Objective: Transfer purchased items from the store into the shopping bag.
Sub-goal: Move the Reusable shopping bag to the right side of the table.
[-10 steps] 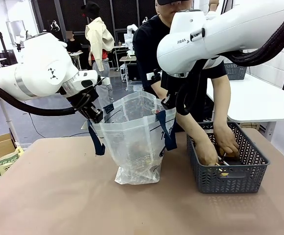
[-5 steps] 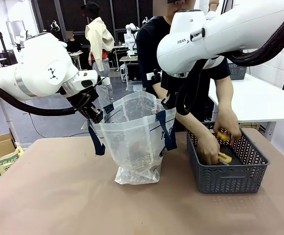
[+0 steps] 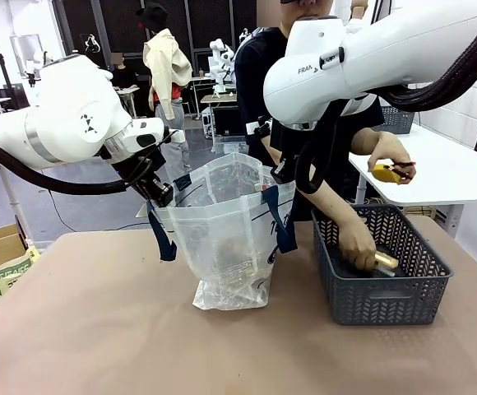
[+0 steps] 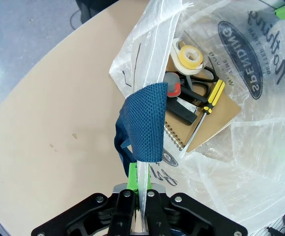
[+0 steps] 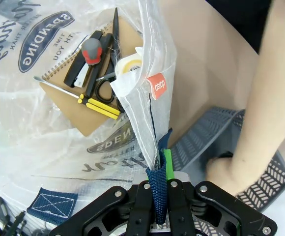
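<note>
Left gripper [image 4: 138,189], seen from its wrist camera, is clamped fully shut on one side of the shopping bag [image 3: 226,239], pinching the thin plastic rim just beside a navy strap [image 4: 142,123]. Right gripper [image 5: 158,189] is likewise fully closed on the opposite rim, with the other strap's webbing caught between its fingers. Between them I hold the bag's mouth stretched open, with the bag upright on the table [image 3: 90,329].

Looking down inside, I see goods already on the bottom: a roll of tape [image 4: 189,56], black-handled scissors [image 4: 197,84], a yellow-and-black screwdriver [image 4: 212,96] and a tan spiral notebook [image 4: 218,120] beneath them.

Outward on my right side, near the bag but apart from it, stands the dark grey basket [image 3: 382,306]. The person's lower hand [image 3: 358,245] reaches into it, touching a small gold-coloured item [image 3: 386,261]. The person's raised hand [image 3: 391,158] holds a yellow tape measure [image 3: 384,174] above the basket's far edge.

That, I judge, decides the next move. The tape measure lies beyond my right gripper, so it must travel toward my left, over that gripper's rim, to drop in. My right arm is the nearer, and both arms need only hold the mouth wide.
</note>
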`<state>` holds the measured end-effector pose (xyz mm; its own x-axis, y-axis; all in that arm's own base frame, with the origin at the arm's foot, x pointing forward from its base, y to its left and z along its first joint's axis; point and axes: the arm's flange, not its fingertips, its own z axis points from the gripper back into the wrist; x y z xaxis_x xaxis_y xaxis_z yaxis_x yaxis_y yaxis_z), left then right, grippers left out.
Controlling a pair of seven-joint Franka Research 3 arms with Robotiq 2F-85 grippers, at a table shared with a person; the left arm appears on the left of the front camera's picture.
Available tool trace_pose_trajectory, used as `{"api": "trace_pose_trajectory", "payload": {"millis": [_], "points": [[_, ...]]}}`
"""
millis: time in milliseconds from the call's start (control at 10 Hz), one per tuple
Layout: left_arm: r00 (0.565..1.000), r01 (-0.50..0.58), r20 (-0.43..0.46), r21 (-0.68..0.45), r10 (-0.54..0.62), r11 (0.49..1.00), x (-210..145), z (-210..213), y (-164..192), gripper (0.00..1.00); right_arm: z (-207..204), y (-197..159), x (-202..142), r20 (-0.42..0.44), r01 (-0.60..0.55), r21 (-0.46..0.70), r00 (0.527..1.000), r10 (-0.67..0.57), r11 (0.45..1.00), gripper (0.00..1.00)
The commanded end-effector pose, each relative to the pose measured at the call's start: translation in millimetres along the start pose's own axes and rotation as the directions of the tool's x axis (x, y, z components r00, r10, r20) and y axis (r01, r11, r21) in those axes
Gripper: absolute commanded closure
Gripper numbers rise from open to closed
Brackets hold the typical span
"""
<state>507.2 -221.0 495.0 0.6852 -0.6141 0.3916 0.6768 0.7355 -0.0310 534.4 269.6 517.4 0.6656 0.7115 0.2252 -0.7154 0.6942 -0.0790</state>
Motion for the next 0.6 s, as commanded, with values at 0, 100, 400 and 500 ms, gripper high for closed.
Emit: {"api": "trace_pose_trajectory", "payload": {"millis": [0,100,400,500], "points": [[1.0,-0.007,0.005,0.002,0.007,1.0,0.0,1.1,0.9,1.0,-0.6,-0.8,-0.7,-0.001,0.002,0.0,1.0,-0.002,1.0,1.0],[1.0,-0.007,0.005,0.002,0.007,1.0,0.0,1.1,0.9,1.0,-0.6,-0.8,-0.7,-0.001,0.002,0.0,1.0,-0.002,1.0,1.0],[1.0,-0.007,0.005,0.002,0.007,1.0,0.0,1.1,0.9,1.0,-0.6,-0.8,-0.7,-0.001,0.002,0.0,1.0,-0.002,1.0,1.0],[1.0,-0.007,0.005,0.002,0.007,1.0,0.0,1.1,0.9,1.0,-0.6,-0.8,-0.7,-0.001,0.002,0.0,1.0,-0.002,1.0,1.0]]}}
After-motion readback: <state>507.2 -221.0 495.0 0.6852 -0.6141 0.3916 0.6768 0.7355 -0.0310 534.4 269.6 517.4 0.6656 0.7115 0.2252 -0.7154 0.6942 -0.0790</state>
